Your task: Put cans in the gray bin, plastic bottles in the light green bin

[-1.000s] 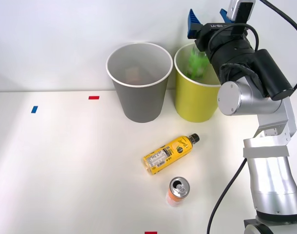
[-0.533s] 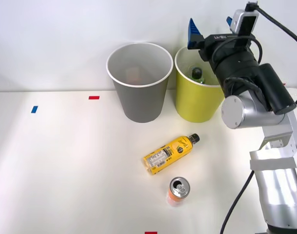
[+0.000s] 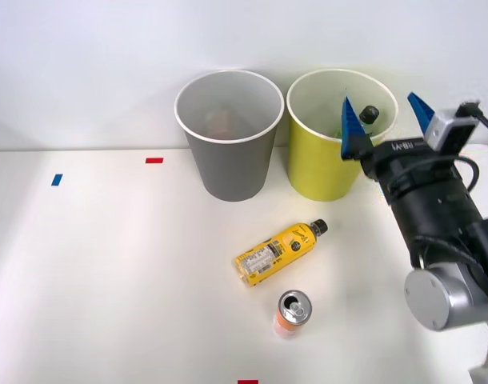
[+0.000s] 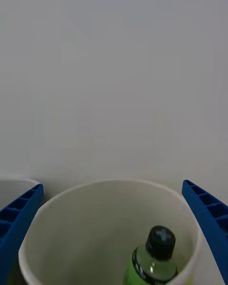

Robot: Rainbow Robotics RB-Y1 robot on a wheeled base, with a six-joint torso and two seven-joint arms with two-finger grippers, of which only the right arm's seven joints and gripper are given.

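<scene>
The right gripper (image 3: 386, 118) hangs at the near right side of the light green bin (image 3: 324, 172), its two blue ribbed fingers (image 3: 352, 128) spread wide with nothing between them. From the wrist camera the same gripper (image 4: 114, 232) frames the bin's white rim (image 4: 71, 194), one finger at each side, and looks down inside: the green bottle (image 4: 152, 261) stands leaning against the pale inner wall, black cap up. The front view gives much less of that green bottle (image 3: 370, 114), little more than the dark cap near the rim beside the left finger.

The front view also takes in the table (image 3: 108, 280), which the wrist camera misses. The gray bin (image 3: 230, 136) stands just left of the green one, the two nearly touching. Nearer, the yellow bottle (image 3: 278, 252) lies on its side, cap pointing to the far right. Just near of it the can (image 3: 293, 313) stands upright, silver top showing
</scene>
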